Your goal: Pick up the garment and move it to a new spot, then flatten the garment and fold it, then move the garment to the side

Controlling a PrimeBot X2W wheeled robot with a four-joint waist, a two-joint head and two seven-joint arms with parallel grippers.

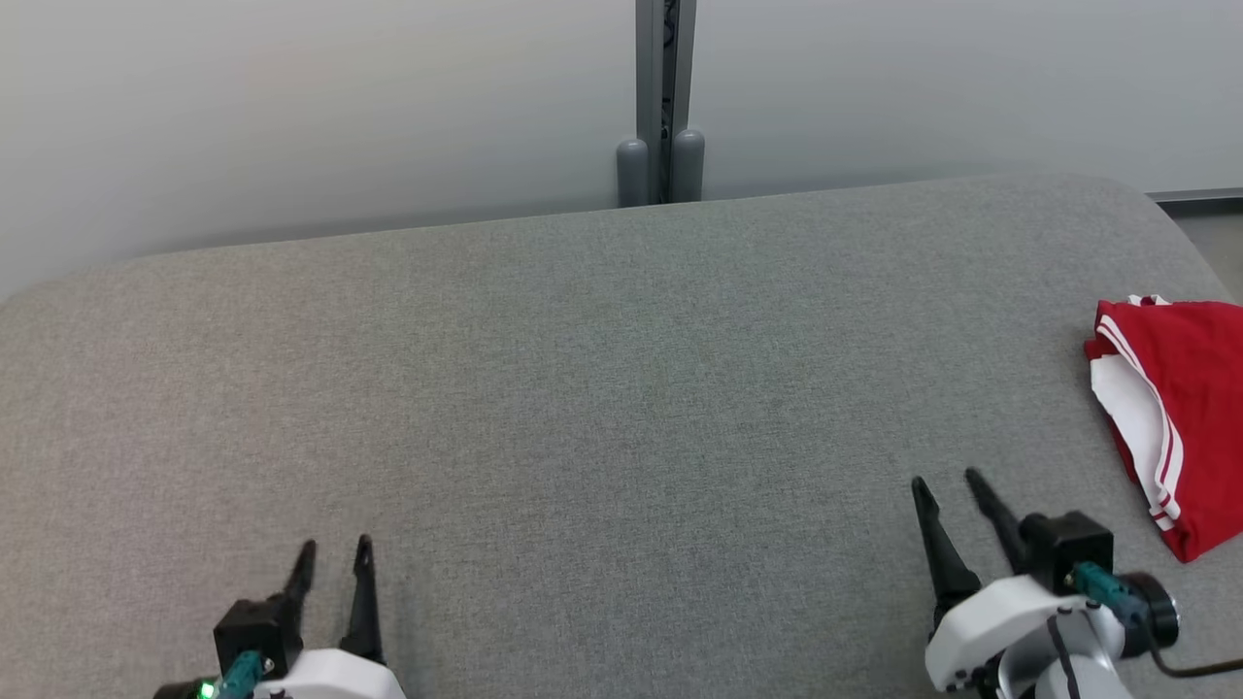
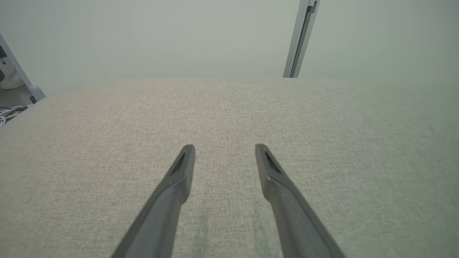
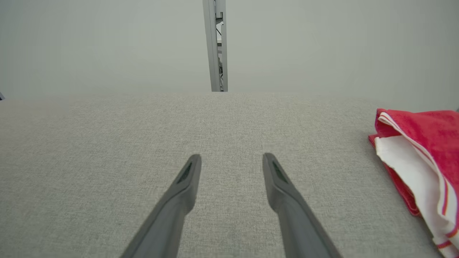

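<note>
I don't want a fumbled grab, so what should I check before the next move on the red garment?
1. Is the left gripper open and empty? Ok.
2. Is the right gripper open and empty? Ok.
3. Is the red garment with white striped trim resting on the grey fabric-covered table? Ok.
4. Is the stretch between the right gripper and the garment free? Ok.
5. Is the garment's whole outline in view? Not ok: the head view's right edge cuts it off.
6. Is the garment neatly folded? Cannot tell: the layers overlap.
</note>
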